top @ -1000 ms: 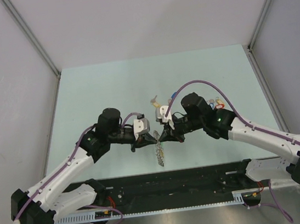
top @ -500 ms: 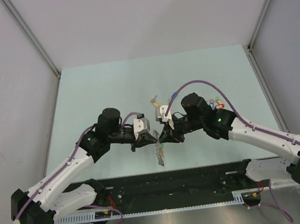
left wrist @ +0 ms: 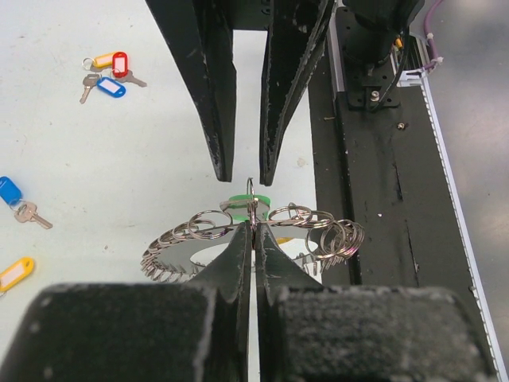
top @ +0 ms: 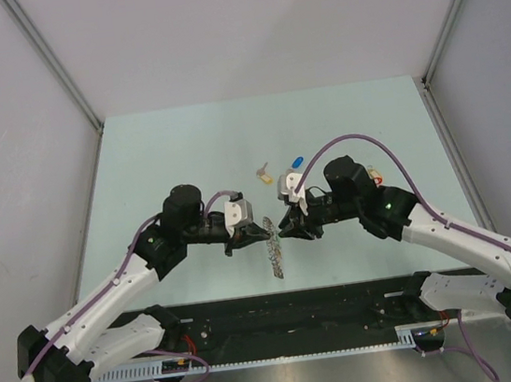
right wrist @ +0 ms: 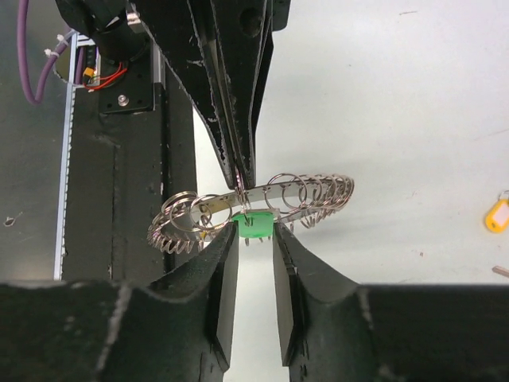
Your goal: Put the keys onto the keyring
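The keyring (top: 274, 256) hangs edge-on between the two arms, toward 6 o'clock of the counter (top: 185, 153) and apparently lifted off it. The left gripper (left wrist: 254, 231) has its jaws pinched tight on the ring's band, with small split rings (left wrist: 306, 219) fanning out to either side. A green-tagged key (right wrist: 254, 224) sits against the band right at that pinch; I cannot tell whether it is fully threaded. The right gripper (right wrist: 255, 239) faces it from the opposite side. Its jaws stand a narrow gap apart with the green tag at their tips, and they seem not to be squeezing it.

To do this step well, I would check that the green key hangs by its own loop before drawing the right jaws straight back. The left pinch should be steady so the band cannot twist.

A yellow-tagged key (top: 263, 173) and a blue-tagged key (top: 296, 162) lie on the counter at 12 to 1 o'clock of the ring. A small bunch (top: 373, 177) lies at 2 o'clock.
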Tool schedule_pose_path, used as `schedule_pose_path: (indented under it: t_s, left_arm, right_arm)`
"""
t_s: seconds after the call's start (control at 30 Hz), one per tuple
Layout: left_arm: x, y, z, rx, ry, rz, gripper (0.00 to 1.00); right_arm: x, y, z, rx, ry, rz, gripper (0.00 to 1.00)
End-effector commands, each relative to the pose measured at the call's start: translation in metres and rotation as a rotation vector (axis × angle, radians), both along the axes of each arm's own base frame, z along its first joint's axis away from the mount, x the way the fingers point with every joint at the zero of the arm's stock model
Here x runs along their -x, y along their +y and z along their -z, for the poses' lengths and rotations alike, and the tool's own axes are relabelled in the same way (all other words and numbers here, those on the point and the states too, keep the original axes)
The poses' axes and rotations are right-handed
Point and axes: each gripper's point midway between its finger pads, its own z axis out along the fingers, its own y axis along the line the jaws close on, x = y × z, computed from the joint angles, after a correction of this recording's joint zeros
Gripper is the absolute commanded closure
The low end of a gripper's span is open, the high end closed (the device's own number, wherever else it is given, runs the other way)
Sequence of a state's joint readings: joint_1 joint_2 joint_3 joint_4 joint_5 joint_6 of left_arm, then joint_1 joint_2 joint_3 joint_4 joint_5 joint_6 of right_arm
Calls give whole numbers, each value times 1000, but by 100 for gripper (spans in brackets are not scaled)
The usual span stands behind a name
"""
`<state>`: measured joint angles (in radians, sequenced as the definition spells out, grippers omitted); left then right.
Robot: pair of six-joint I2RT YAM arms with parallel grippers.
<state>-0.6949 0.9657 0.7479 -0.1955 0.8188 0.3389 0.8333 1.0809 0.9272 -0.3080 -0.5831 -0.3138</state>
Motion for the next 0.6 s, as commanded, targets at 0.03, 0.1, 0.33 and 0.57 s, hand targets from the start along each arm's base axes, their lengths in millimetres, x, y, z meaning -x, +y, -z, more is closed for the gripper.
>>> schedule_pose_path:
  t_s: [0.03,0.1,0.33,0.57]
  left_arm:
    - [5,-4,-20,72,-48,37,100]
    - [5,-4,-20,70,-44,38,100]
    - [6,-5,-20,72,-42,45,100]
    - [6,-5,-18,67,-33,49,100]
  right_arm:
    - [0,1,-5,-28,-14,-6,76]
    - [-1,3,-6,-33,-17,-9,79]
    - [0,7,-7,-49,-16,-29,82]
    - [0,9,-11,-67,-19,-35,100]
